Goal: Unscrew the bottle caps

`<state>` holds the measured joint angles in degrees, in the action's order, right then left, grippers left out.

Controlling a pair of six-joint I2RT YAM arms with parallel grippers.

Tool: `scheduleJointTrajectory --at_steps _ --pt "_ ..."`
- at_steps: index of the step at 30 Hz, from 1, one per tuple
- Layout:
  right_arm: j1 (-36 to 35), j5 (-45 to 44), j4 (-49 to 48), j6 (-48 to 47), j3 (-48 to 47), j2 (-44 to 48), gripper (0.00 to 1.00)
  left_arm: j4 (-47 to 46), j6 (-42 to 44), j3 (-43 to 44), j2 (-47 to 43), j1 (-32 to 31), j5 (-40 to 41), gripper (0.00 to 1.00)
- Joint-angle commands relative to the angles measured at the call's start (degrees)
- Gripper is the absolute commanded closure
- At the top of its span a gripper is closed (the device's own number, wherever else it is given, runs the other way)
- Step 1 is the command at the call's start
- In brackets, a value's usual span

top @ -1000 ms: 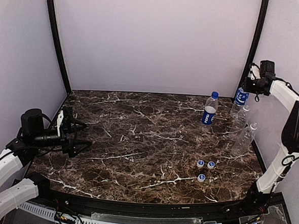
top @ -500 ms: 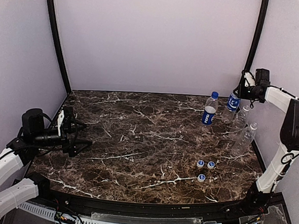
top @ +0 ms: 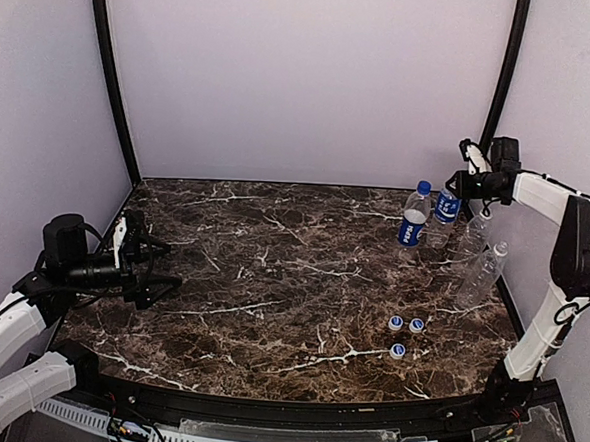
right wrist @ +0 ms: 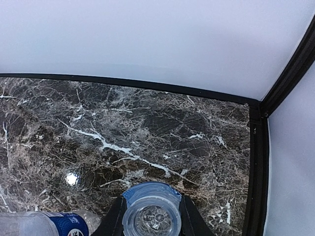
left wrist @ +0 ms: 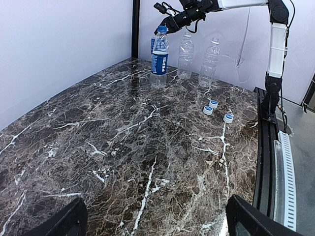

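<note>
My right gripper [top: 465,181] is shut on a blue-labelled bottle [top: 446,205] and holds it above the table's back right. In the right wrist view the bottle's round clear end [right wrist: 151,219] sits between the fingers [right wrist: 114,222]. A second labelled bottle [top: 413,218] with a blue cap [top: 423,187] stands just left of it. Two plain bottles [top: 473,232] [top: 483,275] stand uncapped by the right wall. Three loose caps [top: 396,323] [top: 417,325] [top: 397,351] lie near the front right. My left gripper [top: 156,283] is open and empty at the far left.
Black frame posts [top: 501,83] stand in the back corners, and the right one is close behind my right arm. The walls close in on three sides. The marble tabletop [top: 271,280] ends at a black front rail [top: 293,411].
My right gripper has carried the labelled bottle leftward from the back right corner to right beside the capped bottle. The left arm has not moved.
</note>
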<state>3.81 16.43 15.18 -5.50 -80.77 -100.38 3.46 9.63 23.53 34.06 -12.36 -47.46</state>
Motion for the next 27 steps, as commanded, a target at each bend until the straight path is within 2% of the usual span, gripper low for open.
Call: scheduleJointTrajectory --at_steps 1,16,27 --pt "0.03 -2.97 0.58 0.13 0.86 0.68 1.00 0.15 -0.11 1.19 -0.32 0.36 -0.54 0.01" --pt "-0.36 -0.73 5.95 1.59 2.35 5.24 1.00 -0.58 0.01 0.92 -0.15 0.35 -0.85 0.01" --pt "-3.16 0.32 2.72 1.03 7.72 7.67 1.00 -0.83 -0.04 0.82 -0.74 0.38 -0.94 0.01"
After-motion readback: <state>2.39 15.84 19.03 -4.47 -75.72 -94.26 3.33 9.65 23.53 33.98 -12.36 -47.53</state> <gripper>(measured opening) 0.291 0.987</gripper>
